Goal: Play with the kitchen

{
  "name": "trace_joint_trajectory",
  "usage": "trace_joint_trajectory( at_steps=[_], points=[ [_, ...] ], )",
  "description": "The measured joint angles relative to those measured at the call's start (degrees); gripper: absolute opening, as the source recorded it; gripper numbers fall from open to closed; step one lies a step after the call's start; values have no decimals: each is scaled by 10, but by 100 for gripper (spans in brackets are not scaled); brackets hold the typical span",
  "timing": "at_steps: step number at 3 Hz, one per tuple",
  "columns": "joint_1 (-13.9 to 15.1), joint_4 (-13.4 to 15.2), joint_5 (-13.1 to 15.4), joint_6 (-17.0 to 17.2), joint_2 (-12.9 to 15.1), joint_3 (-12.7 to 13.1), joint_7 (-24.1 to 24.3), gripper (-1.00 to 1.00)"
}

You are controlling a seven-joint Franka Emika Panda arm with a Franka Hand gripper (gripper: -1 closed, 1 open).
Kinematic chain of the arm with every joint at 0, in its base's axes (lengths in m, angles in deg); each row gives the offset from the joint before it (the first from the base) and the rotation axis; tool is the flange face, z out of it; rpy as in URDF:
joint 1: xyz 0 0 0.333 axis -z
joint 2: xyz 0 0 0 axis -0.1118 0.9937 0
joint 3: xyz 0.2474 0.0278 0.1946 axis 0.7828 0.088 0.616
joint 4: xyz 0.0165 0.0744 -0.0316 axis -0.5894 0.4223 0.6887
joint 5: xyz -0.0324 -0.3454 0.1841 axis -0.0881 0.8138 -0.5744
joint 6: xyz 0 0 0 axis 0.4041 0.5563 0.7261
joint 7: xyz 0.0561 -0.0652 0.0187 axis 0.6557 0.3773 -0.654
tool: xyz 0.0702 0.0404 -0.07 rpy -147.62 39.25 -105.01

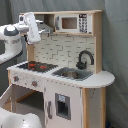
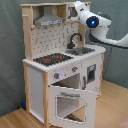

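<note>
Upright on the wooden floor (image 2: 115, 105) stands the tall white-and-light-wood toy kitchen (image 1: 75, 75) (image 2: 60, 65), oven door (image 2: 70, 102) hanging open; the white arm's pincer (image 1: 31, 25) (image 2: 79, 7) hovers beside its silver hood (image 2: 48, 21), grip state unclear.

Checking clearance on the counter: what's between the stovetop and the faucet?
The grey sink lies between them in both exterior views: the black-red stovetop on one side, the black faucet at the sink's far edge. Nothing else shows on that stretch.

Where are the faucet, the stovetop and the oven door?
faucet (image 1: 85, 58), first exterior view, on its black arch.
stovetop (image 2: 53, 59), second exterior view, on its black-red top.
oven door (image 2: 73, 102), second exterior view, on the hanging-open door's window.
</note>
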Motion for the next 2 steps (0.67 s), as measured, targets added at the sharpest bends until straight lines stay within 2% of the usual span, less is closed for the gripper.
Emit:
trace_joint_trajectory(
  at_steps=[1,2],
  points=[
    [-1,0,0,34,-32,25,-22,100],
    [-17,0,0,76,-66,47,-26,100]
  ],
)
